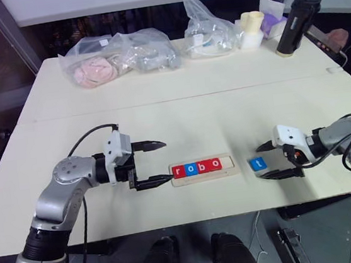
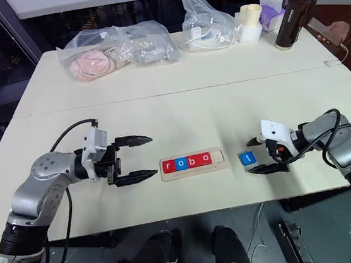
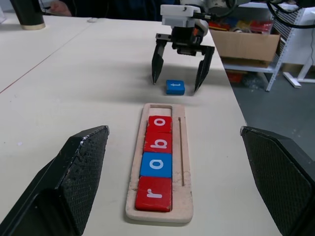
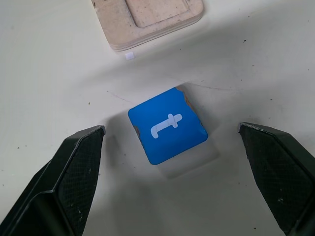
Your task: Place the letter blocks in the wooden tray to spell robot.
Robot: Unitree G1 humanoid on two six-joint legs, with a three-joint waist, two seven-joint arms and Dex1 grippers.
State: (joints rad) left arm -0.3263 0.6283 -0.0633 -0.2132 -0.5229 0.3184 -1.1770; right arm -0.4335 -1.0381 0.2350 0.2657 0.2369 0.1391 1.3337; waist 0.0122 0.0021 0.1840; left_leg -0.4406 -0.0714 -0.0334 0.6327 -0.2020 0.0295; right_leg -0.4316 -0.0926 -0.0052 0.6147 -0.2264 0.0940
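At the far edge of my worktop (image 1: 160, 108) I see two clear plastic bags: one (image 1: 119, 56) with pinkish and grey stuff, one (image 1: 207, 29) beside it with white items. Right of them stand a cream cup stack (image 1: 252, 29), a purple-white box (image 1: 272, 17) and a black bottle (image 1: 297, 24).

The long pale-wood tray (image 1: 204, 169) holds four small square letter blocks: a red block with a white "r" (image 1: 179, 171), a blue block with a white "o" (image 1: 191, 168), a red block with a white "b" (image 1: 203, 166) and a red block with a white "o" (image 1: 215, 164). To its right lies a blue block with a white "t" (image 1: 258, 164). The worktop (image 1: 179, 105) is cream. Both grippers have black fingers (image 3: 156, 61) with a fine dotted pattern. Far right stands a black bottle (image 1: 296, 24).
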